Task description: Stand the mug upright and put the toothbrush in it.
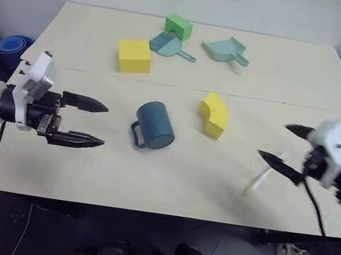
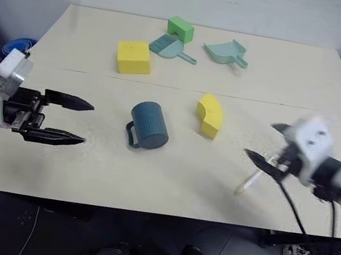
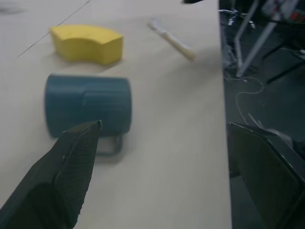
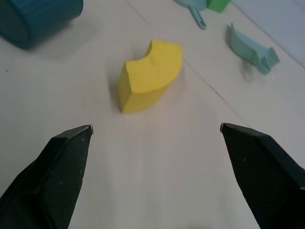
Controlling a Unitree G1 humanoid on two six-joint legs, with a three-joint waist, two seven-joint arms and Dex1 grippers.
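Note:
The dark teal mug [image 1: 156,125] lies on its side near the middle of the table [image 1: 167,186], its loop handle toward the left. The pale toothbrush [image 1: 259,178] lies flat near the front right, partly behind my right gripper [image 1: 274,140]. That gripper is open and empty and hovers above the toothbrush, pointing toward the mug. My left gripper [image 1: 104,126] is open and empty a short way left of the mug, pointing at it. The left wrist view has the mug [image 3: 88,102] just beyond its finger [image 3: 71,167], with the toothbrush [image 3: 171,38] farther off.
A yellow curved block [image 1: 214,114] lies between the mug and the right gripper. At the back stand a yellow cube [image 1: 134,56], a green block [image 1: 178,26], a teal hand brush [image 1: 170,45] and a light teal dustpan [image 1: 226,49]. The table's front edge runs just below both grippers.

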